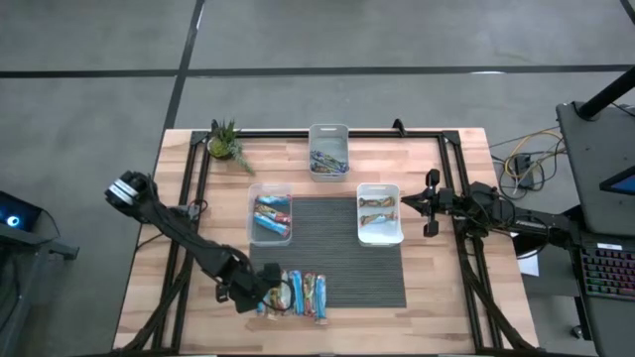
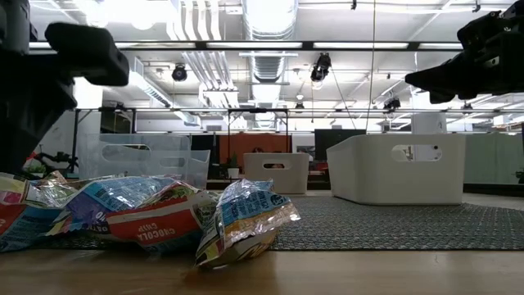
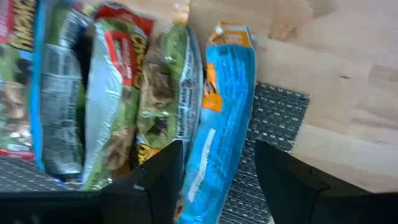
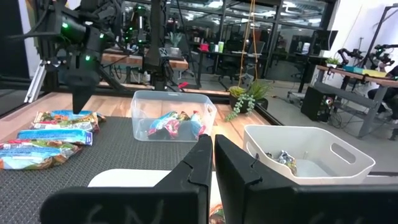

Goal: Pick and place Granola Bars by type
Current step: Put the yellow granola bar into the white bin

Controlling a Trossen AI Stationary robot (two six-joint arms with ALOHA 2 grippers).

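Observation:
Several granola bars (image 1: pixel 301 294) lie side by side in shiny blue, green and red wrappers on the near edge of the dark mat (image 1: pixel 337 253). My left gripper (image 1: pixel 260 291) hovers low over the left end of this row. In its wrist view it (image 3: pixel 219 149) is open, one finger on each side of a blue-wrapped bar (image 3: pixel 224 106) that lies flat, and I see no touch. My right gripper (image 1: pixel 429 203) waits shut (image 4: pixel 212 167) at the right of the white bin (image 1: pixel 379 213), above the table.
A clear bin (image 1: pixel 270 215) holds blue and red bars. The white bin holds brown bars, and a third bin (image 1: pixel 328 149) at the far edge holds more. A small plant (image 1: pixel 226 144) stands at the far left corner. A black frame (image 1: pixel 451 198) borders the table.

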